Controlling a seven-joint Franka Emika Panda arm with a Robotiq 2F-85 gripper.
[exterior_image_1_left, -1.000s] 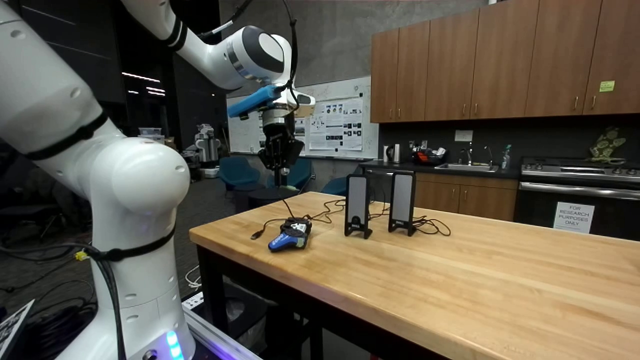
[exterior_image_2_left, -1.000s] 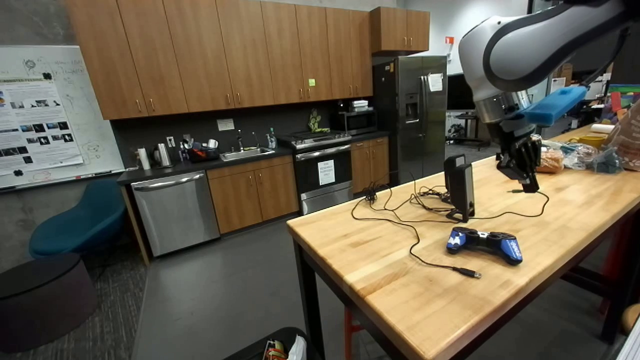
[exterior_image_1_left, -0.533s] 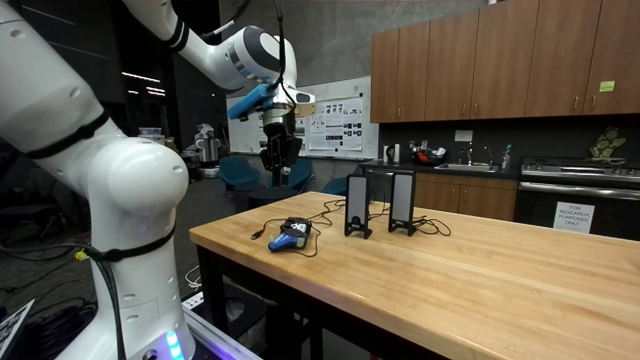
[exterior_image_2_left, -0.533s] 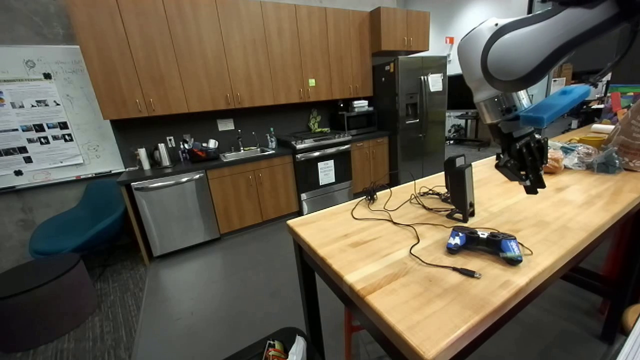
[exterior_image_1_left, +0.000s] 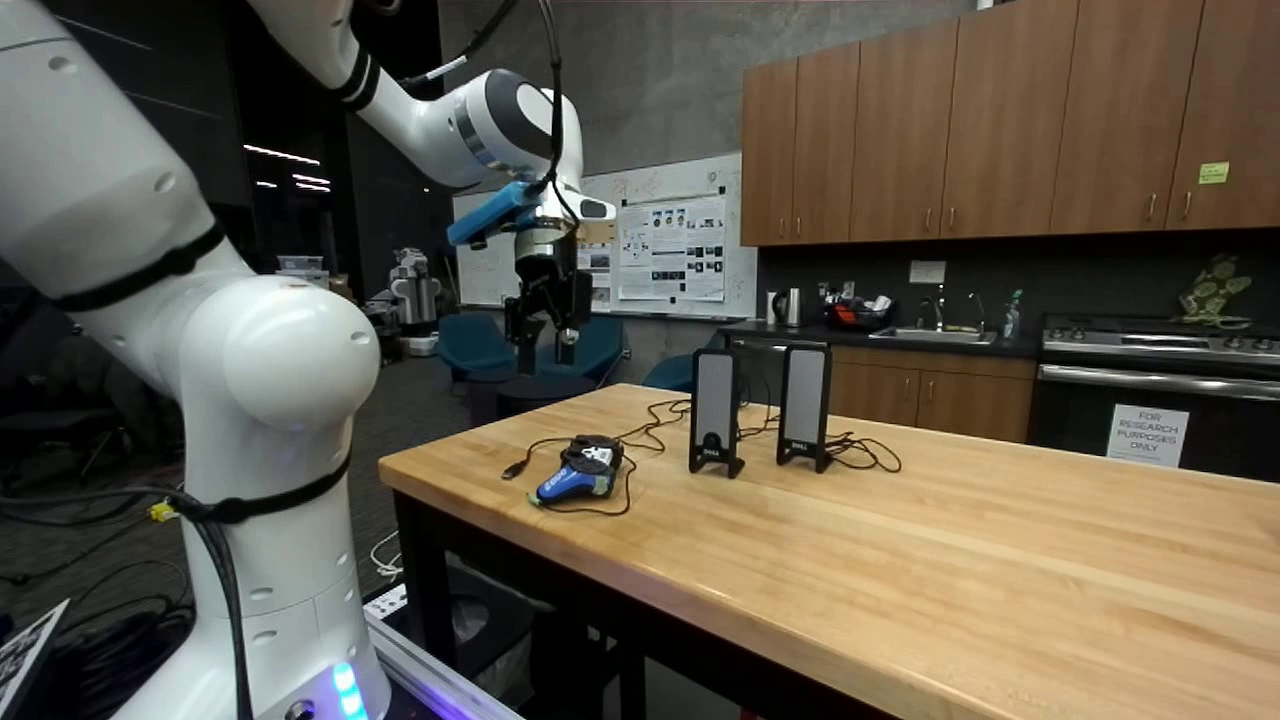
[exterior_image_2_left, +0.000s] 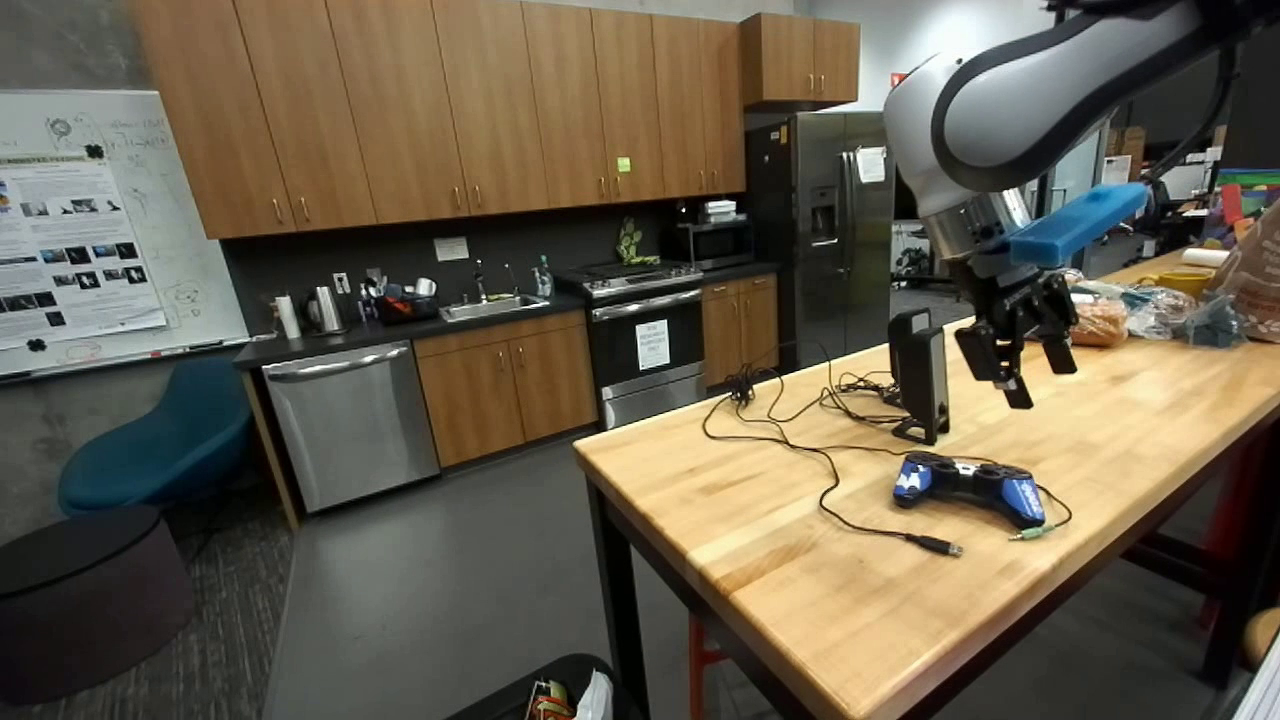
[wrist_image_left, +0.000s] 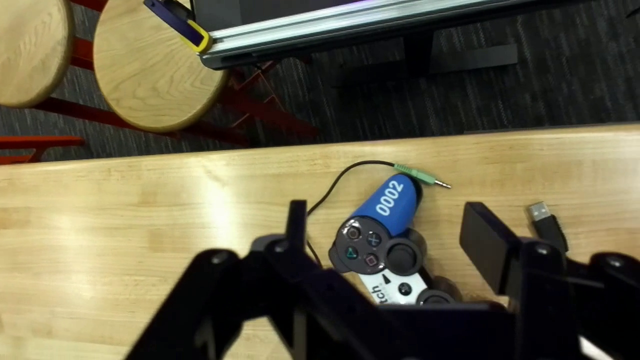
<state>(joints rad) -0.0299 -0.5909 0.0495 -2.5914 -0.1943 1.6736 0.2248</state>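
In the wrist view the gripper (wrist_image_left: 386, 210) is wide, its two fingers (wrist_image_left: 487, 245) well apart and holding nothing. The game controller (wrist_image_left: 377, 245) shows between them, lying on the wooden table (wrist_image_left: 150, 225) below, with its blue grip pointing to one o'clock. A green plug (wrist_image_left: 415, 173) lies at the end of that grip; whether they touch I cannot tell. Its black cord (wrist_image_left: 370, 162) bends round past eleven o'clock and passes behind a finger toward nine. A USB plug (wrist_image_left: 549, 230) lies at three o'clock from the controller. Two round stools (wrist_image_left: 155, 70) stand off at ten o'clock.

In an exterior view the white arm (exterior_image_1_left: 290, 340) stands at nine o'clock; the gripper hangs in the air with its jaws spread, the controller below it between five and six o'clock. Two black speakers (exterior_image_1_left: 713, 400) stand upright on the table at two o'clock from the controller.

In an exterior view a fridge (exterior_image_2_left: 820, 270) stands far off at ten o'clock from the gripper, and plastic bags (exterior_image_2_left: 1155, 312) lie on the table at two. The controller is at seven o'clock from the gripper; from the controller, the green plug is at four o'clock and the USB plug at seven.
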